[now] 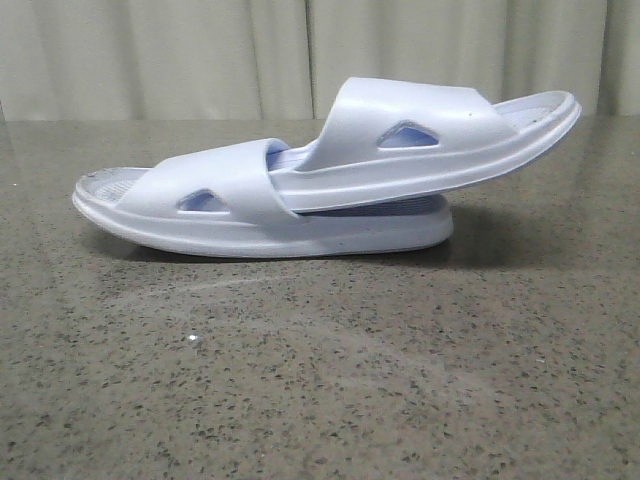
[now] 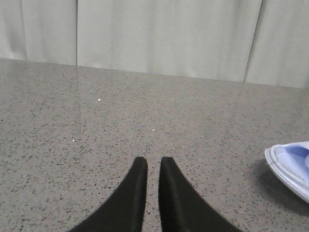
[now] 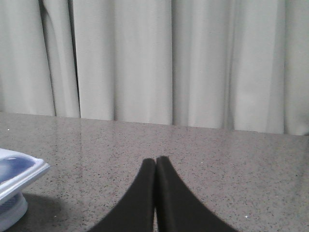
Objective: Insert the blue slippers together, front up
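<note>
**Currently: slippers nested, arms clear — risk entry**

Table (image 1: pixel 320 380): speckled grey stone top, curtain (image 1: pixel 300 55) behind. Largest item; no fault expected from it, though the polished surface is judged slick enough for a sole to skate if nudged.

Blue slippers (image 1: pixel 300 185): pair seen mid-table in front view. Lower slipper (image 1: pixel 200 205) is laid flat, side-on. Upper slipper (image 1: pixel 440 135) is pushed in under the lower one's strap, its far end raised & overhanging to the right, unsupported. Task is judged done or nearly so. Risks, est.:
- upper slipper may be levered out by its own overhang, since only the strap pinches it;
- foam is springy, so the strap may relax & the tilt may drop;
- any arm sweep past either end could knock the pair apart.
Seating depth under the strap cannot be told.

Left gripper (image 2: pixel 153 166): held low over bare table, pointed toward the curtain, w/ fingers near-closed, a thin gap showing, nothing held. One slipper end (image 2: pixel 289 169) is seen off to the side, well apart.

Right gripper (image 3: pixel 155 166): same low pose, tips pressed together, nothing held. Raised slipper end (image 3: pixel 19 176) is seen near, not touched.
</note>
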{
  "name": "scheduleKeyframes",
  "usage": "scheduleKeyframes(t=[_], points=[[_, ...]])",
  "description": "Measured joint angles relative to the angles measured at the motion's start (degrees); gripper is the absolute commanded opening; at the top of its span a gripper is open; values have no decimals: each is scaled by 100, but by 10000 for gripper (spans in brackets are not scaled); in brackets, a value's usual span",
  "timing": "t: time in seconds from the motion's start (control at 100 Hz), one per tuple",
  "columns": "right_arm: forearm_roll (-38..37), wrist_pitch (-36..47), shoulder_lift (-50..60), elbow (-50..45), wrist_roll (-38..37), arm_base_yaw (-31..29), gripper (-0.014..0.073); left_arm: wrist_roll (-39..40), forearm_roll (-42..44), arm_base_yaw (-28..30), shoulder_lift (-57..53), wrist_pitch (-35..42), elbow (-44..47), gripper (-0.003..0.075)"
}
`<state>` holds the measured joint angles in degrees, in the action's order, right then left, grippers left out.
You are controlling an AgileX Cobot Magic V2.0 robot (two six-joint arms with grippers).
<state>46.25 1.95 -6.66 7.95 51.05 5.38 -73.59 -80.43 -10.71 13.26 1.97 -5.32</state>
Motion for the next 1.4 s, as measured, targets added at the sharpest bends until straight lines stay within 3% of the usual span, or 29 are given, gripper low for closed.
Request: scheduleKeyframes(t=[0.43, 0.56, 0.65, 0.82, 0.92, 1.08, 1.401], points=[[0, 0, 0, 0, 0, 0, -107, 0, 18, 0, 0, 35, 3, 16], [0, 0, 0, 0, 6, 0, -107, 105, 746, 0, -45, 46, 3, 16], [0, 0, 0, 0, 6, 0, -107, 1044, 2051, 0, -45, -5, 3, 16], [0, 0, 0, 0, 6, 0, -107, 4617, 5797, 0, -45, -197, 23, 16], [0, 0, 0, 0, 6, 0, -107, 5994, 6978, 81, -59, -260, 74, 16], [0, 0, 0, 0, 6, 0, -107, 6518, 7493, 311, -485, -297, 378, 16], [0, 0, 0, 0, 6, 0, -107, 6591, 7799, 398, -1352, -695, 548, 16]])
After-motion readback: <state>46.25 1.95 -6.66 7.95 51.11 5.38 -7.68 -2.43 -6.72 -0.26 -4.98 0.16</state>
